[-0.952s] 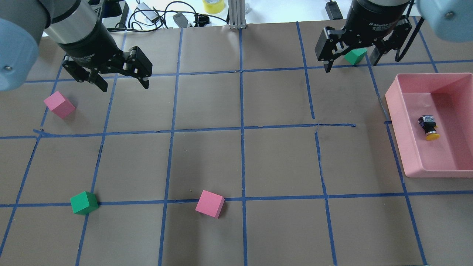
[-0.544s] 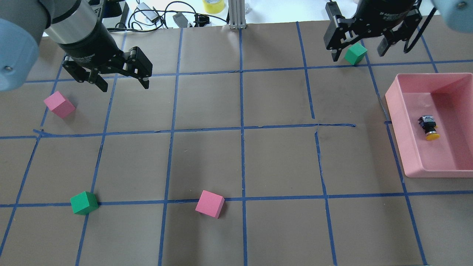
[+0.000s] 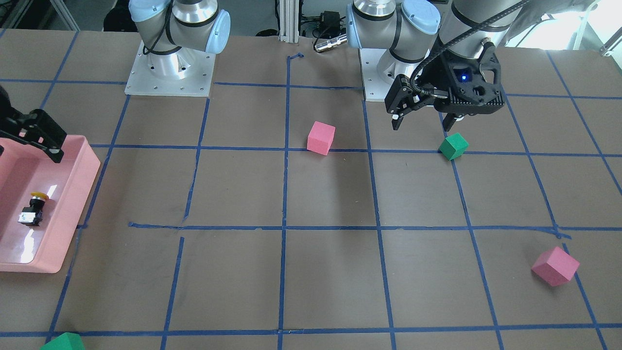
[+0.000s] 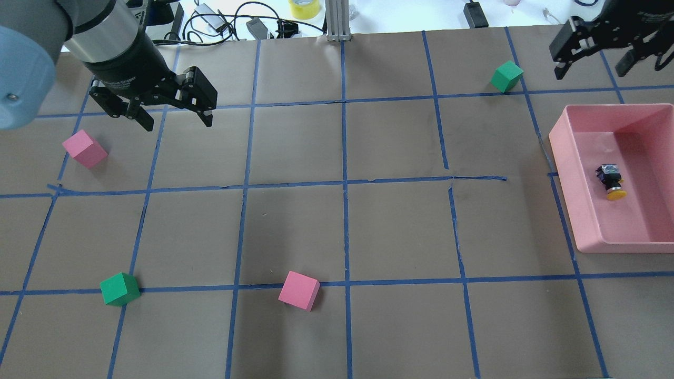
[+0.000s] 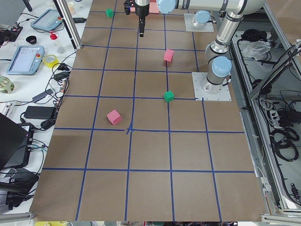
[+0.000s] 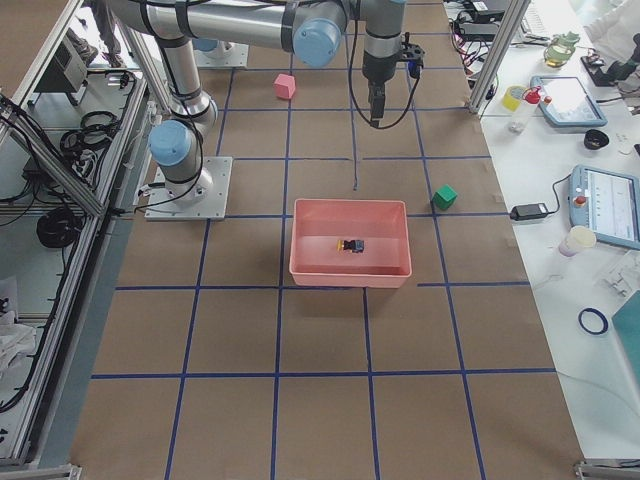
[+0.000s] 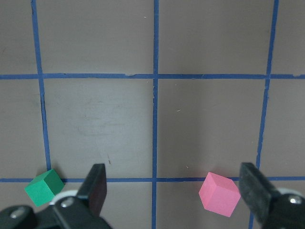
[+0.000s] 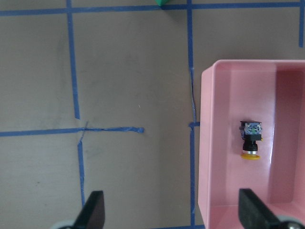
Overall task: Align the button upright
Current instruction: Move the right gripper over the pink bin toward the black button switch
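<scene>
The button (image 4: 611, 182) lies on its side on the floor of the pink tray (image 4: 565, 173), its yellow cap towards the robot. It also shows in the front view (image 3: 33, 209) and the right wrist view (image 8: 251, 140). My right gripper (image 4: 590, 71) is open and empty, high above the table just left of the tray. In its wrist view (image 8: 172, 214) the button sits close to the right finger's side. My left gripper (image 4: 178, 123) is open and empty, hanging over the far left of the table, far from the tray.
Foam cubes lie on the brown gridded table: a green one (image 4: 507, 76) near the right gripper, a pink one (image 4: 84, 149) beside the left gripper, a green one (image 4: 119, 289) and a pink one (image 4: 299, 290) nearer the robot. Cables and tape lie past the far edge.
My right gripper has moved right and away from above the far green cube to just left of the tray. The left gripper and the button have not moved.
</scene>
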Motion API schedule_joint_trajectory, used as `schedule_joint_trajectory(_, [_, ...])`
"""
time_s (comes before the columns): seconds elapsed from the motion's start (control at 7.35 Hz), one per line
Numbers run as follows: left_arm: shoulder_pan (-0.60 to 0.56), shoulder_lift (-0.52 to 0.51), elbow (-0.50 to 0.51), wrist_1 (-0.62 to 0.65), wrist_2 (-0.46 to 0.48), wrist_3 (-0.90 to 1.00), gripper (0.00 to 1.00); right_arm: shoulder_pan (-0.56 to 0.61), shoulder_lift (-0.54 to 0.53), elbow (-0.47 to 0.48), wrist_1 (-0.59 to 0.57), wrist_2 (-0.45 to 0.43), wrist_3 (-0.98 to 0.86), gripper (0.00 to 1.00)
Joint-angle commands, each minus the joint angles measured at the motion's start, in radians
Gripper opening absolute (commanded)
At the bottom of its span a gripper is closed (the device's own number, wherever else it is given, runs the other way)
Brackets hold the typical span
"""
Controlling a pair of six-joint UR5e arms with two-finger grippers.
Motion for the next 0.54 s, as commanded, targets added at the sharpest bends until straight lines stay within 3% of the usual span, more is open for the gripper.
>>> schedule_joint_trajectory(0.0, [0.0,0.0,-0.001,-0.001,-0.001,0.0,1.0,-0.117,0.062,0.071,-0.126,-0.053,-0.084,1.0])
schedule_joint_trajectory(0.41, [0.0,0.0,-0.003,-0.001,0.002,0.002,1.0,-0.248,0.1,0.257,-0.38,-0.045,-0.211,1.0])
